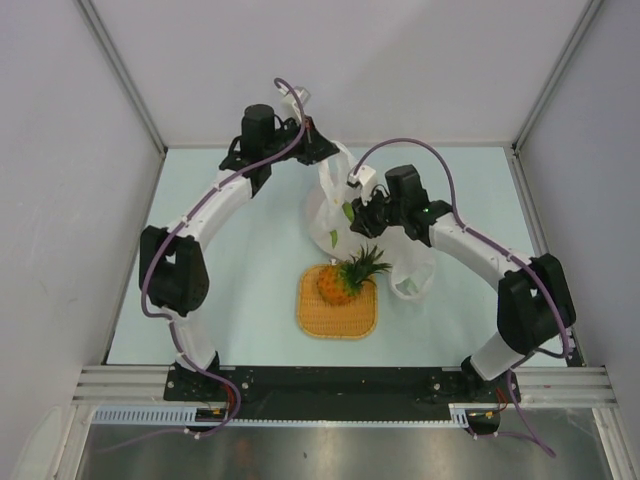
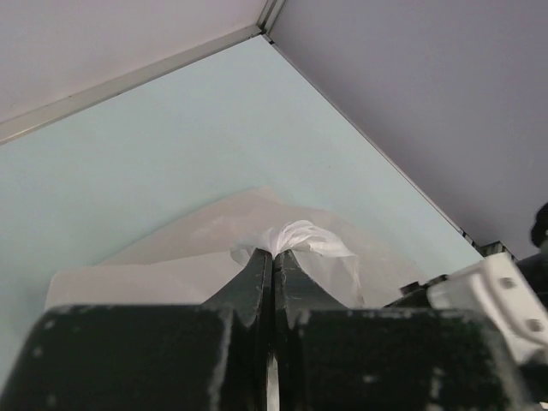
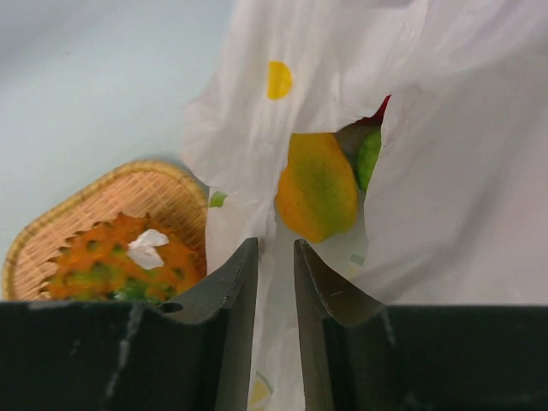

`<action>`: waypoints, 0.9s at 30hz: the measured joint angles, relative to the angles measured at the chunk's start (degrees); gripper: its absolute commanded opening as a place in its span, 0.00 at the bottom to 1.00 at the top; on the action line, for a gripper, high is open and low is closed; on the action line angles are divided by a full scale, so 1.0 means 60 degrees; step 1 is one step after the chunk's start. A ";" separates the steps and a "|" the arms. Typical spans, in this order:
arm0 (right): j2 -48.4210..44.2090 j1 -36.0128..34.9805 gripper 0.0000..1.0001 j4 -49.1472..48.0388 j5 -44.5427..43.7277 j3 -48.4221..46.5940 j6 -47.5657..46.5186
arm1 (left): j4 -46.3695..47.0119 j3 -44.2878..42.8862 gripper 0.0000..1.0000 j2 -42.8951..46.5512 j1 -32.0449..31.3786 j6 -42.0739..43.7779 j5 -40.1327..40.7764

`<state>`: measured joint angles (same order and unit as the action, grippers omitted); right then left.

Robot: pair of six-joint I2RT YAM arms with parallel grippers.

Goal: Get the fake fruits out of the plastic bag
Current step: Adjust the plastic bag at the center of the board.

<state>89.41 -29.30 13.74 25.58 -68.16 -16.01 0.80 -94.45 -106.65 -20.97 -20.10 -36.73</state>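
Observation:
The plastic bag (image 1: 332,200) rests on the table, its handle held up. My left gripper (image 1: 314,138) is shut on its twisted handle (image 2: 295,235). In the right wrist view the bag (image 3: 462,171) gapes, and a yellow-orange-green mango (image 3: 317,184), a small green piece (image 3: 369,157) and a bit of a red piece (image 3: 382,108) show inside. My right gripper (image 3: 276,250) is narrowly open just before the opening, below the mango, holding nothing; it also shows in the top view (image 1: 362,216). The pineapple (image 1: 347,277) lies on the woven mat (image 1: 325,318), outside the bag.
A loose part of the bag (image 1: 412,276) droops to the table right of the mat. Grey walls close in the table at the back and both sides. The mat's rim (image 3: 103,184) lies left of my right gripper.

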 measured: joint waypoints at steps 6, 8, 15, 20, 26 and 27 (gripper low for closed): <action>0.0845 0.0029 0.29 -0.0324 -0.0433 0.0000 0.0007 | -0.0011 0.0004 0.00 0.0127 -0.0004 -0.0073 -0.0091; 0.1060 0.0036 0.28 -0.0506 -0.0761 0.0004 0.0095 | -0.0025 0.0113 0.00 0.0215 -0.0004 -0.0080 -0.0127; 0.1392 0.0958 0.43 -0.0670 -0.1173 0.0000 0.0233 | -0.0525 0.1636 0.00 0.1206 0.0080 -0.0058 -0.0277; 0.1395 0.2091 0.64 -0.0186 -0.0113 0.0000 0.0186 | -0.0725 0.2113 0.00 0.1322 0.0189 -0.0055 -0.0339; 0.1432 0.2911 0.72 0.0138 0.0492 0.0000 0.0259 | -0.0823 0.0430 0.00 0.0018 0.0208 -0.0033 -0.0426; 0.1461 0.3034 0.72 0.0102 0.0499 0.0000 0.0353 | -0.0845 -0.0018 0.00 -0.0288 0.0208 0.0007 -0.0441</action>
<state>98.17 -11.09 14.35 28.58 -68.16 -13.89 -4.27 -94.56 -108.38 -19.73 -20.05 -39.38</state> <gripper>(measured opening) 0.715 0.008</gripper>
